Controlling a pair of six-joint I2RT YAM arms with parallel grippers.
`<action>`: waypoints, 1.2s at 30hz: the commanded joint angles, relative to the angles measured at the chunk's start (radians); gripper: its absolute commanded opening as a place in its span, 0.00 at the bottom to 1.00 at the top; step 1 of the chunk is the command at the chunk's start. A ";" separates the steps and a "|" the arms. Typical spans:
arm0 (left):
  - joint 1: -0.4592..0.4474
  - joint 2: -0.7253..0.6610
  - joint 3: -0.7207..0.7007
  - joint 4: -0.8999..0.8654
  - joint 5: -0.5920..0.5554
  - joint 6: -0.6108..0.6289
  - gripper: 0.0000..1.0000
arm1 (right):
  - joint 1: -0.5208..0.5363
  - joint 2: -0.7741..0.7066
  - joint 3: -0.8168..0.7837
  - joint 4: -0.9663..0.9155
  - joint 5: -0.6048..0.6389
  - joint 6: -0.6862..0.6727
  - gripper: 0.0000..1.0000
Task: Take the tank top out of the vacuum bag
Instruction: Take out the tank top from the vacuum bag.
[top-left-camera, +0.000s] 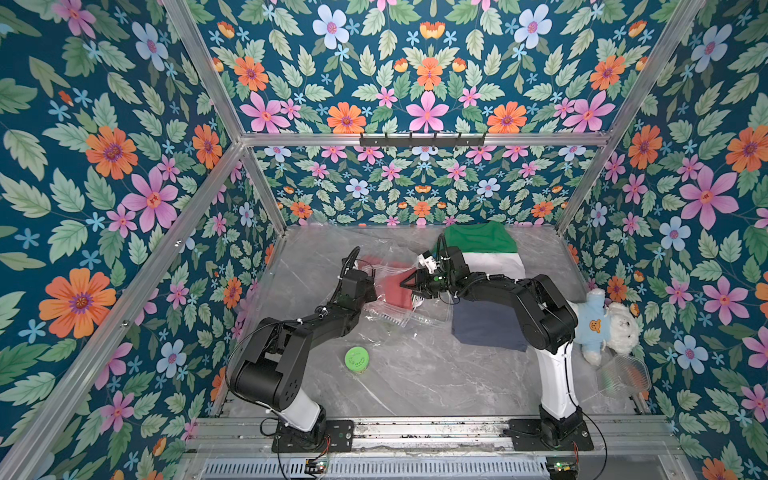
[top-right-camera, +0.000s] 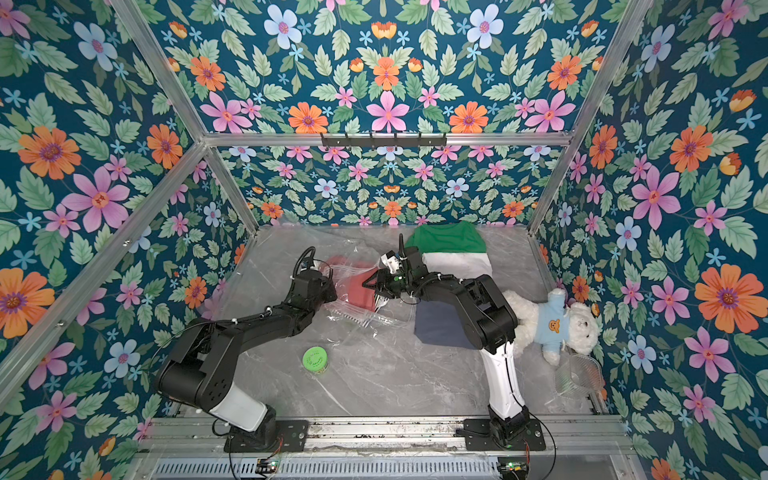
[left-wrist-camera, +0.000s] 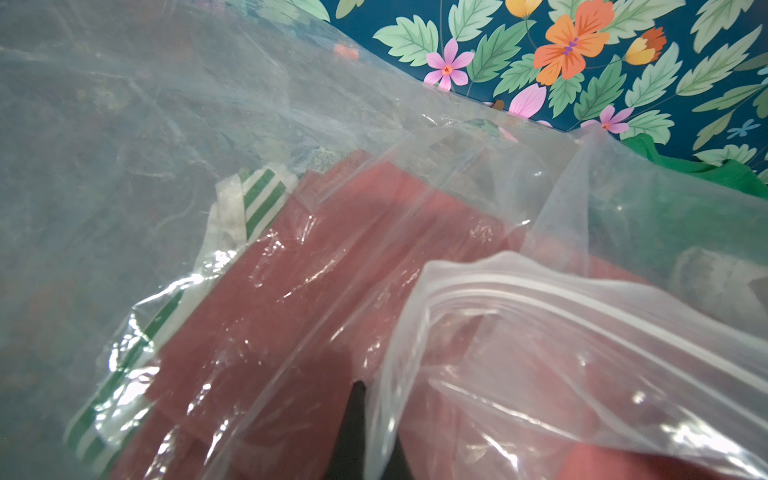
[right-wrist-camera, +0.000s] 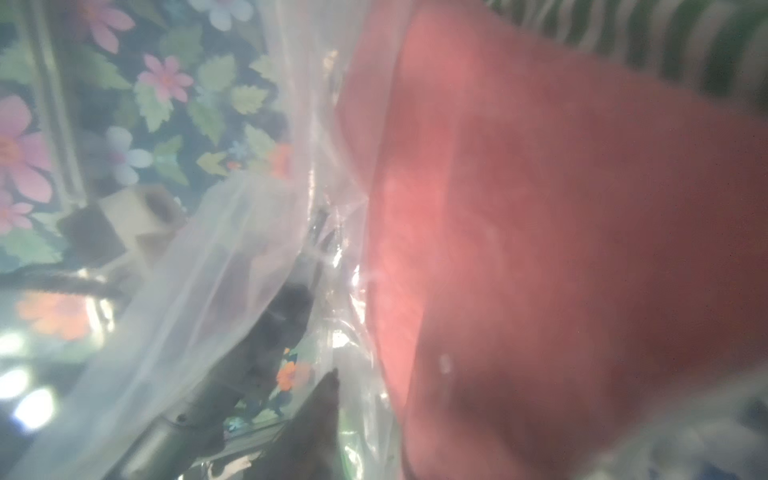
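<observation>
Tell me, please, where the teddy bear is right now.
In both top views the teddy bear lies at the table's right edge, between the right arm and the floral wall, beside a clear plastic container.

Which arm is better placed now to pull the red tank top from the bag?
Right. The right gripper points at the tank top inside the vacuum bag; the left gripper seems shut on the bag's edge, holding it open.
</observation>
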 joint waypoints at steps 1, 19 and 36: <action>0.001 -0.002 -0.004 0.014 -0.011 0.005 0.00 | 0.002 0.010 0.021 -0.055 0.052 -0.038 0.61; 0.001 0.013 -0.004 0.029 0.000 -0.003 0.00 | 0.038 0.050 0.093 -0.033 0.055 -0.044 0.25; 0.009 -0.003 -0.013 0.011 -0.071 -0.012 0.00 | 0.005 -0.275 -0.143 -0.177 0.155 -0.176 0.00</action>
